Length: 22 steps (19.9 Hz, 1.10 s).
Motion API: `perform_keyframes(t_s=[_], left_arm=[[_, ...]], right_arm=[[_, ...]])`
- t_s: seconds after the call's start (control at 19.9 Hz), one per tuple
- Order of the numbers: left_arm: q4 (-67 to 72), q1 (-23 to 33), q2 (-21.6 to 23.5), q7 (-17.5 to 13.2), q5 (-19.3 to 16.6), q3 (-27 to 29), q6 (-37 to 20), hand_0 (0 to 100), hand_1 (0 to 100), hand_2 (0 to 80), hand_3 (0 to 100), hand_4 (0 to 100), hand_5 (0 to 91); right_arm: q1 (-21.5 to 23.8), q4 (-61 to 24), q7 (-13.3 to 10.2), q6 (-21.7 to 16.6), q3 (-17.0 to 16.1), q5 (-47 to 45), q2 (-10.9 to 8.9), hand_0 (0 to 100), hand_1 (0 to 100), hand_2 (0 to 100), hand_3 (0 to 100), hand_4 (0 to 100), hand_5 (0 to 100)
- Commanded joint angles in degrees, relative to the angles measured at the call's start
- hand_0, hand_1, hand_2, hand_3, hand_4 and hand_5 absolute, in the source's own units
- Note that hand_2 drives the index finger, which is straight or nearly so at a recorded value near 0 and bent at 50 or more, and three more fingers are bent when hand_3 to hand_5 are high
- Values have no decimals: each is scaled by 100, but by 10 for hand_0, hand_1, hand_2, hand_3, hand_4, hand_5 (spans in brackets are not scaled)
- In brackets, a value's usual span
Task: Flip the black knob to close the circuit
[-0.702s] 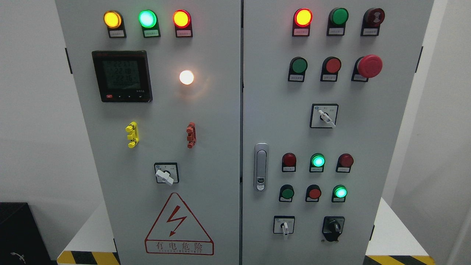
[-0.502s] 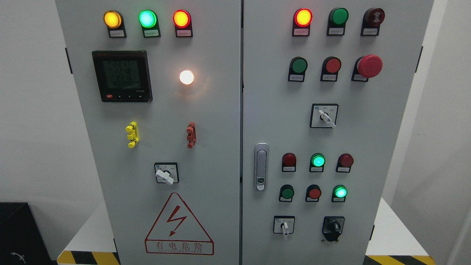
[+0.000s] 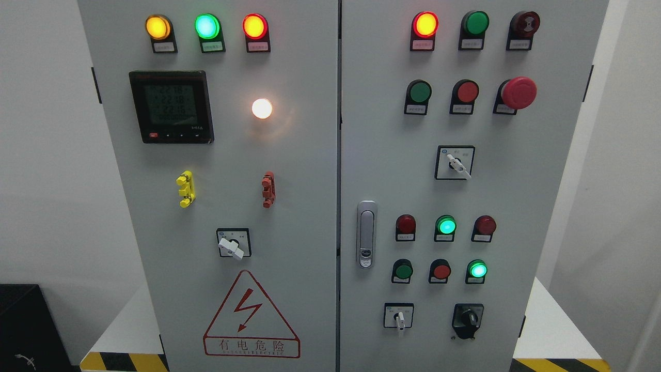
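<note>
Small black rotary knob (image 3: 468, 318) on grey metal cabinet door (image 3: 465, 196), at 5 o'clock; robot hands unseen, state can't tell.

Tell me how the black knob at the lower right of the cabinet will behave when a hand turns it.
The black knob sits in a fixed plate on the right door, so it likely rotates in place rather than lifting off. Its raised ridge should give fingers purchase. It looks like rigid plastic, probably stiff, perhaps clicking between positions.
</note>
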Motion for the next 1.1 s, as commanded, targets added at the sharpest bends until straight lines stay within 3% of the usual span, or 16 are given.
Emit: perform_keyframes(t_s=[0.0, 0.3, 0.45, 0.75, 0.85, 0.95, 1.05], left_arm=[[123, 0, 0, 3, -123, -123, 5, 120, 556, 0, 0, 0, 0], [123, 0, 0, -6, -123, -123, -4, 120, 556, 0, 0, 0, 0], [123, 0, 0, -5, -123, -123, 5, 120, 556, 0, 0, 0, 0], [123, 0, 0, 3, -123, -123, -4, 120, 556, 0, 0, 0, 0], [123, 0, 0, -6, -123, -123, 5, 120, 556, 0, 0, 0, 0], [123, 0, 0, -5, -123, -123, -4, 120, 556, 0, 0, 0, 0], [123, 0, 0, 3, -123, -123, 5, 120, 556, 0, 0, 0, 0]], right_arm=[[42, -634, -51, -186, -129, 15, 23, 0, 196, 0, 0, 0, 0], [218, -1689, -33, -721, -1192, 1199, 23, 0, 193, 0, 0, 0, 0], [218, -2041, -77, -1274, -1211, 1333, 23, 0, 187, 0, 0, 0, 0], [218, -2893, -533, -1873, -1158, 1736, 23, 0, 179, 15, 70, 0, 0], [218, -3061, -796, -2057, -1071, 1904, 23, 0, 177, 51, 134, 64, 0], [210, -3158, -1086, -2207, -922, 1948, 32, 0, 171, 155, 269, 180, 0], [192, -3333, -1411, -2313, -781, 1957, 23, 0, 165, 259, 415, 286, 105]])
